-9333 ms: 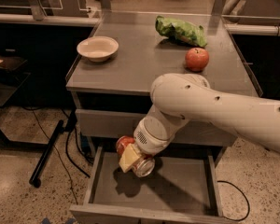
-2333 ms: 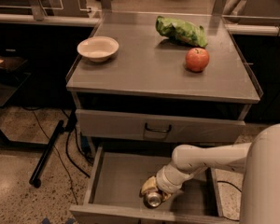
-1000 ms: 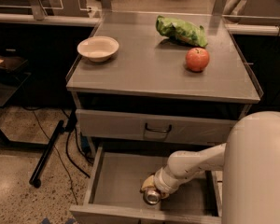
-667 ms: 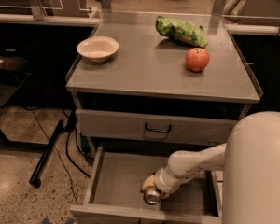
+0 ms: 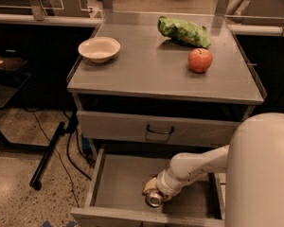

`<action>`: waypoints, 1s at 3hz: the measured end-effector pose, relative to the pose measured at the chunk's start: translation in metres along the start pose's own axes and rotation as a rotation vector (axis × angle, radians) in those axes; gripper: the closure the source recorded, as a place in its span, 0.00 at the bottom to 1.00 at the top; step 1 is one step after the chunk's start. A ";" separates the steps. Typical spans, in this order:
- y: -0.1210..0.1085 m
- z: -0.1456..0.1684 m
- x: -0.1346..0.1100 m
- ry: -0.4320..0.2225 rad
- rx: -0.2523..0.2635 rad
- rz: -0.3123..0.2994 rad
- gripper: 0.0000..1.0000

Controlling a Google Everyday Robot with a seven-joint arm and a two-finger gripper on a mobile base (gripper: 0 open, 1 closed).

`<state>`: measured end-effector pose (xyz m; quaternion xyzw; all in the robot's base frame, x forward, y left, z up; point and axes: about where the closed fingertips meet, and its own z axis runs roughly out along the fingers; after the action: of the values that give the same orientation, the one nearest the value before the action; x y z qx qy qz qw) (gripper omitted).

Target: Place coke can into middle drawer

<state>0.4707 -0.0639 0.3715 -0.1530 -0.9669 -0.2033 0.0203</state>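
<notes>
The middle drawer is pulled open below the cabinet top, and its grey floor shows. My gripper is down inside it, near the front middle. It is opening around the coke can, which lies low on the drawer floor with its silver end facing the camera. Only that end shows; the gripper and wrist hide the rest. One yellowish finger shows to the left of the can. My white arm reaches in from the right.
On the cabinet top are a white bowl, a red apple and a green chip bag. The closed upper drawer front with a black handle is just above the open drawer. A black stand leg lies on the floor to the left.
Long ago the gripper held the can high above the drawer. Over the last second the gripper and can stay in the same place on the drawer floor.
</notes>
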 end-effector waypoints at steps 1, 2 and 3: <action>0.000 0.000 0.000 0.000 0.000 0.000 0.38; 0.000 0.000 0.000 0.000 0.000 0.000 0.15; 0.000 0.000 0.000 0.000 0.000 0.000 0.00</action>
<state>0.4707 -0.0638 0.3714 -0.1529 -0.9669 -0.2033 0.0204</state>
